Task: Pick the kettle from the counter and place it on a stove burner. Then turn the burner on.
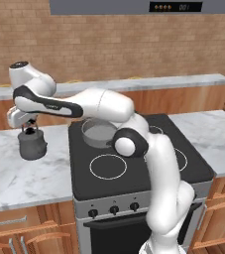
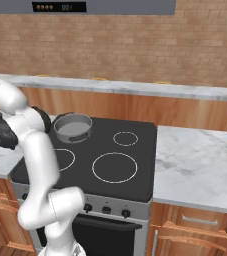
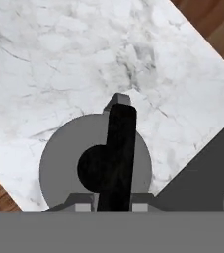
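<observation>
- Left base view: the gripper (image 1: 29, 125) is hanging right over the kettle (image 1: 32, 144), fingers reaching down at its black arched handle. The kettle is sitting directly beneath the fingers on the desk (image 1: 20, 176), beside the cooktop (image 1: 134, 171). Whether the fingers are gripping the handle or standing apart around it, I cannot tell from here.
- Count here: one kettle, one wider grey pot (image 1: 98, 132) well off to the stove side of the fingers, three knobs on the stove front.
- Right base view: the arm is reaching off toward the picture's left edge. The stove burner (image 2: 64, 159), a mid-sized ring, is lying well away from the fingers, just in front of the pot (image 2: 73, 127). Three white rings are showing on the glass, in differing sizes.
- Hand view: the camera is looking straight down on the kettle (image 3: 59, 163); handle (image 3: 117, 148) and lid knob (image 3: 91, 168) are lying dead ahead of the fingers, the spout pointing away. The finger gap is not readable.
- Handling judgement: rigid metal, probably fairly heavy for its size, smooth body likely slippery. The handle's top middle is looking like the best hold; expect swinging if lifted off-centre.
</observation>
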You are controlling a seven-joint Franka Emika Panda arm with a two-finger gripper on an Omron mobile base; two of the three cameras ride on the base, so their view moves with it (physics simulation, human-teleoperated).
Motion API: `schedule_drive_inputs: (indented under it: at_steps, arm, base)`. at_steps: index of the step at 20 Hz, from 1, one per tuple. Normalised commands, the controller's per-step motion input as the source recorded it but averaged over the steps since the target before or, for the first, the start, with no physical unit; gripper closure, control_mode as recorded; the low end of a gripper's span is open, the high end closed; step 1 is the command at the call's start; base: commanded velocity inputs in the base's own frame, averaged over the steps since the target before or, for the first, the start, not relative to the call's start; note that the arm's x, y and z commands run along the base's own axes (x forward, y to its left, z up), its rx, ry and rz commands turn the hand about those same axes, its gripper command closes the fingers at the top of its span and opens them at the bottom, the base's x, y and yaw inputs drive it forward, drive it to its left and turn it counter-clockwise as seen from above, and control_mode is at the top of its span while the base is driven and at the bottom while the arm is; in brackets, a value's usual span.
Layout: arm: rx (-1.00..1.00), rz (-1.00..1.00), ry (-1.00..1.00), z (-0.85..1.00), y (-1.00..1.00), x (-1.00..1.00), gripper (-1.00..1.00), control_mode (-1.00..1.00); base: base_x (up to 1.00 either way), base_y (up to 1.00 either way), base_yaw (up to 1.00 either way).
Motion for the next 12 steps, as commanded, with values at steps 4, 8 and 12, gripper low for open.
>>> schedule_drive_inputs:
  at_steps: [4, 8, 12]
  arm:
    - [0.16, 0.01, -0.17, 0.42, -0.67, -0.92, 1.0, -1.0]
    - [0.09, 0.01, -0.22, 0.27, -0.79, -0.92, 1.0, -1.0]
    - [0.15, 0.01, -0.15, 0.29, -0.75, -0.68, 1.0, -1.0]
  base:
    - [0.0, 0.0, 0.0]
    - [0.0, 0.0, 0.0]
    - [0.0, 0.0, 0.0]
